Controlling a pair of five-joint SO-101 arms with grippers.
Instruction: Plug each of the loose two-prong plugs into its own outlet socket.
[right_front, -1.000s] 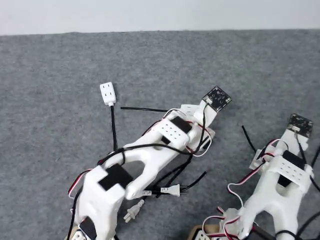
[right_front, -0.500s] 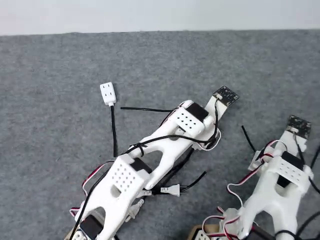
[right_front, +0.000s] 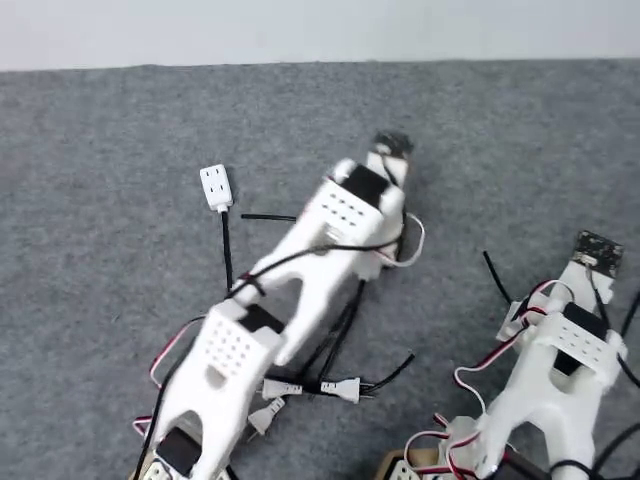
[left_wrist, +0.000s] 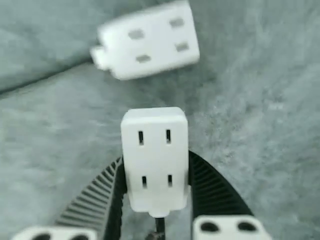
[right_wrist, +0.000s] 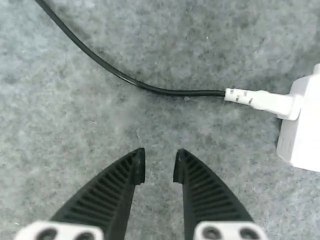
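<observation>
Between the black fingers (left_wrist: 114, 186) of the left gripper (left_wrist: 156, 164), a white outlet socket (left_wrist: 155, 150) is clamped. One finger bears on each long side, and the slotted face is turned to the wrist camera. Just beyond it, a second socket (left_wrist: 147, 40) lies on the grey carpet (right_front: 100, 300).

In the high view, a third socket (right_front: 215, 187) lies beside the left arm. Three loose plugs (right_front: 345, 388) (right_front: 262, 418) lie near that arm's base, well apart from both grippers.

The right gripper (right_wrist: 159, 166) has its fingers slightly apart with nothing between them. A black cable (right_wrist: 125, 75) crosses the carpet beyond its tips.
</observation>
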